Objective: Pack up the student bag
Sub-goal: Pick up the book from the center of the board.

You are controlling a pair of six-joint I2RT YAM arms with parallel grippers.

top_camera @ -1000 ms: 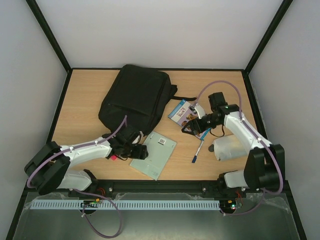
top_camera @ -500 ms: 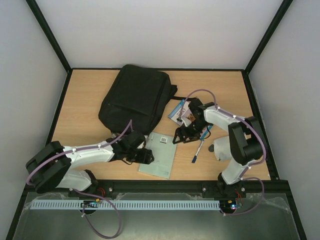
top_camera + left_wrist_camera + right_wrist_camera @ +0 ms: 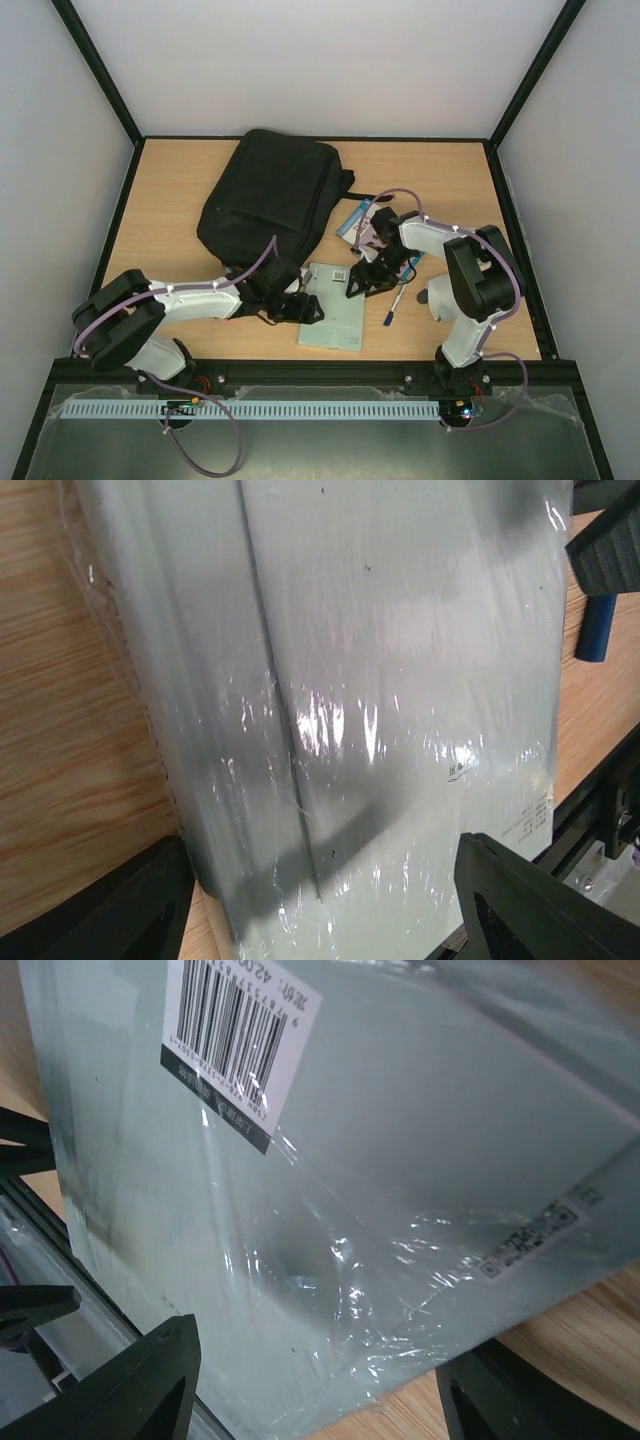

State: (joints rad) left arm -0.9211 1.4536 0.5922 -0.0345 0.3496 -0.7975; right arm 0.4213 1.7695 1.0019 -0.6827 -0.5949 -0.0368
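Now, you are at the pick-up of one item, not yet at loading. The flat pale grey-green book sealed in clear film (image 3: 338, 320) lies flat on the wooden worktop (image 3: 170, 190), and both tools are down at it. The left tool (image 3: 305, 308) sits at its left edge, the right tool (image 3: 362, 282) at its far right corner near the barcode label (image 3: 240, 1035). Both are released, fingers spread wide over the film, grasping nothing.

The large black soft fabric student bag (image 3: 270, 195) lies flat at the far left-centre, just beyond the book, and no open mouth shows from above.

Your next move, I judge, calls for getting a finger under an edge, since the book hugs the wood and the film looks slippery. Mind the black front rail (image 3: 320, 372) close to the book's near edge, and the blue pen (image 3: 394, 303) just beside its right edge. Bare wood shows along the far right and down the left side.
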